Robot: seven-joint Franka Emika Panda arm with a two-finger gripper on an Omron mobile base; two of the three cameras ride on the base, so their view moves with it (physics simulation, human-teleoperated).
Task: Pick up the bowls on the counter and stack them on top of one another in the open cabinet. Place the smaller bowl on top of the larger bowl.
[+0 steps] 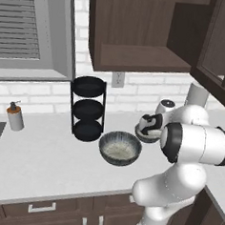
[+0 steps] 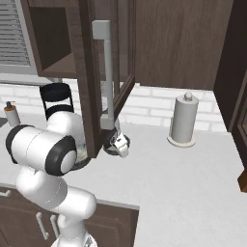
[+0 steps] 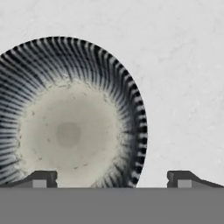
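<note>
Here, in the left base view, my gripper (image 1: 149, 128) hangs low over the smaller bowl (image 1: 147, 134), which sits on the counter (image 1: 39, 151) just to the right of, and a little behind, the larger bowl (image 1: 120, 148). I count two bowls, one black rack (image 1: 88, 108) behind the wide one, and one soap bottle (image 1: 15, 116) far left. The open cabinet (image 1: 138, 56) is above, its shelf bare.

In the right base view, the cabinet's glass door (image 2: 103, 72) hides most of my hand; I can make out the gripper (image 2: 119, 143) beside the door's lower edge, probably just above the small bowl's rim, though the view is too blocked to be sure. One paper towel roll (image 2: 184, 120) stands well apart.

In the hand view, the small bowl (image 3: 70, 116) lies ahead of me and off to the left: my left fingertip (image 3: 41, 179) overlaps its inside, my right fingertip (image 3: 183, 179) stands over bare counter outside the rim. The jaws are spread wide, holding nothing, straddling the rim's right side.
</note>
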